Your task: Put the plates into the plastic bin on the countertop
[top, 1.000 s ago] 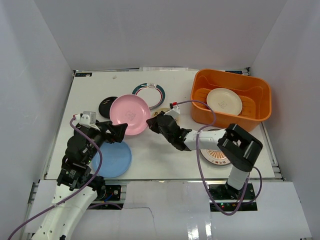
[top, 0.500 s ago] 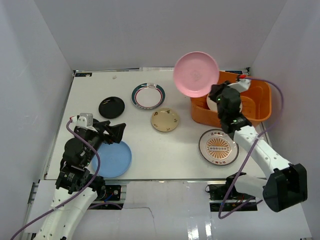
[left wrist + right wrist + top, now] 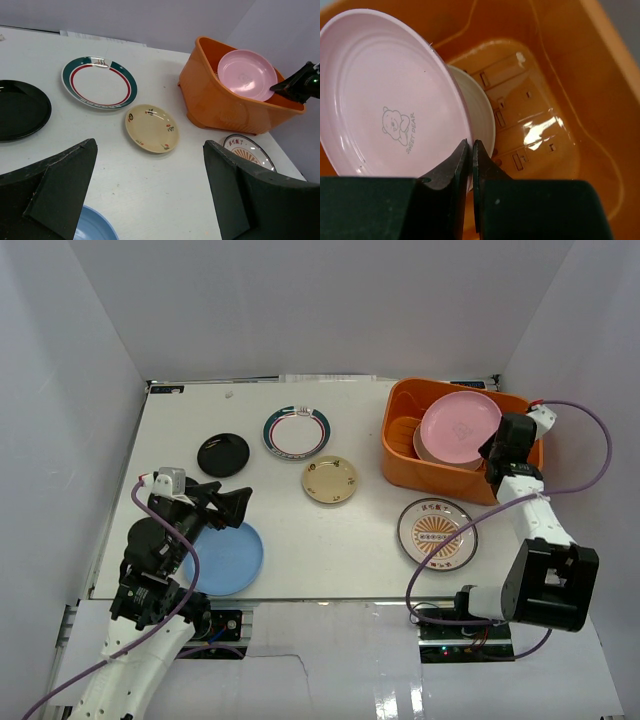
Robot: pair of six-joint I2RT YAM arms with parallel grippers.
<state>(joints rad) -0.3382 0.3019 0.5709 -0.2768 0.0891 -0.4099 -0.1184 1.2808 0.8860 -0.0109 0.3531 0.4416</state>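
My right gripper (image 3: 497,445) is shut on the rim of the pink plate (image 3: 459,428), holding it tilted inside the orange plastic bin (image 3: 408,472) over a white plate (image 3: 481,112). In the right wrist view the fingers (image 3: 470,150) pinch the pink plate (image 3: 385,100). My left gripper (image 3: 240,502) is open and empty above the light blue plate (image 3: 228,560). On the countertop (image 3: 330,535) lie the black plate (image 3: 223,454), the green-red rimmed plate (image 3: 297,431), the cream plate (image 3: 330,479) and the orange-patterned plate (image 3: 436,533).
White walls enclose the countertop on three sides. The bin stands at the back right corner, close to the right wall. The left wrist view shows the bin (image 3: 220,107) with the pink plate (image 3: 247,74) in it.
My right arm has swung the pink plate from the table's middle, up over the bin's left side, then down into the bin. The left arm has barely moved.
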